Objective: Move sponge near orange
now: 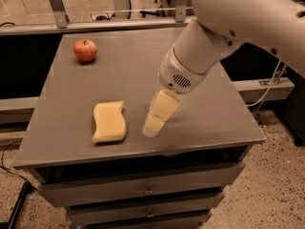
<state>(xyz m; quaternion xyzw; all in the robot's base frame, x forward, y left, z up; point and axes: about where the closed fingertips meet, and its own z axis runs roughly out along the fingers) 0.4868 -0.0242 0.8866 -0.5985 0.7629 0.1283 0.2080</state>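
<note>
Sponge (pixel 109 122) lies flat at lower centre-left of the frame, near the table's (pixel 214 123) front edge. Just right of it, not touching, you see the gripper (pixel 153 127) angled down; you cannot tell its opening. An apple (pixel 85 50) sits upper left.

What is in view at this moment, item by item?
sponge: one, pale yellow, lying flat at the table's front left.
apple: one, red, table's back left.
orange: none visible.
table: one, grey top.
drawers: stacked, grey, under the table top.
floor: speckled, around the table.
arm: one, white, reaching in from the upper right.
gripper: one, pale yellow, low over the table just right of the sponge, not touching it.
</note>
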